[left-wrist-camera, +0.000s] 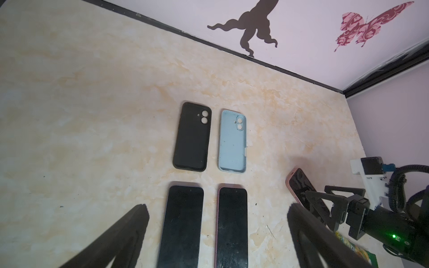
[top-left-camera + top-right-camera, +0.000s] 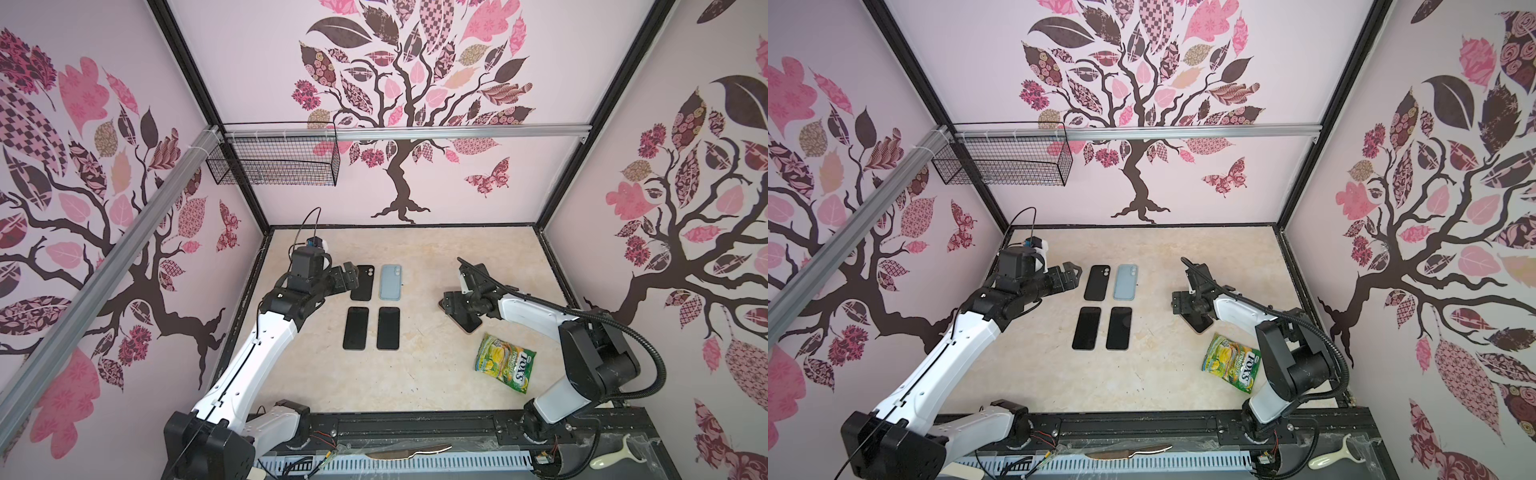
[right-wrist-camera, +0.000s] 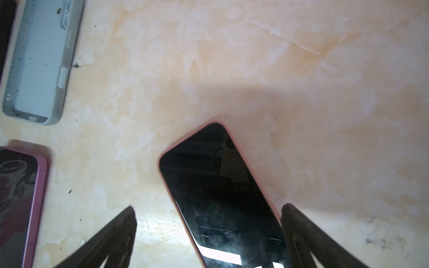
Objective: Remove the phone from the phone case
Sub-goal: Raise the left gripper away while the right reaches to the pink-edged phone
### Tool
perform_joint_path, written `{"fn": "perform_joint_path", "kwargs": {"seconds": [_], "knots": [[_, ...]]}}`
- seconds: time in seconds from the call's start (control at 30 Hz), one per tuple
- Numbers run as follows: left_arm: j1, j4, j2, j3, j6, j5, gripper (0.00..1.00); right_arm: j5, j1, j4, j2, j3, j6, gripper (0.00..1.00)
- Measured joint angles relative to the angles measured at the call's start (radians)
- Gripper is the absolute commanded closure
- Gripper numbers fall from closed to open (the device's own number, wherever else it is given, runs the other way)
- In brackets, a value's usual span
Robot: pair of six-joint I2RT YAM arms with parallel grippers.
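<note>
Resting screen-up on the table (image 2: pixel 415 249), the phone (image 3: pixel 218 185) sits fully seated in its pink case (image 3: pixel 160 166), whose rim shows all round the dark glass. It lies tilted on the right half of the table, apart from the other handsets. The right hand (image 3: pixel 209 207) hangs low over its near end, released, with its two dark fingers (image 3: pixel 116 234) spread to either side of the cased phone. One finger stands clear of the pink edge, while the other is just beside it, and whether that one touches cannot be told. Nothing is gripped. To the left, in both top views, four things form a neat grid: an empty black case (image 1: pixel 191 139) and an empty light blue case (image 1: pixel 232 141) in the far row, both showing camera cut-outs. In the near row lie a bare dark phone (image 1: pixel 183 222) and a phone with a pinkish edge (image 1: pixel 232 225), both screen-up. The left hand (image 1: pixel 217 206) hovers beside the black case on its left, released as well, its jaws wide apart and holding nothing. A green snack bag (image 2: pixel 505 365) lies on the table near the right arm's base, close to the cased phone's near end but not touching it.
</note>
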Motion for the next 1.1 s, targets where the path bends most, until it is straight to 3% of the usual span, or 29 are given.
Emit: {"fn": "perform_joint_path", "kwargs": {"seconds": [0.37, 1.1], "knots": [[0.000, 0.007, -0.126, -0.118, -0.043, -0.018, 0.02, -0.071, -0.065, -0.030, 0.067, 0.049, -0.018, 0.01], [0.000, 0.056, -0.128, -0.119, 0.024, 0.156, 0.02, -0.209, -0.138, -0.077, 0.114, 0.069, -0.010, 0.01]]}}
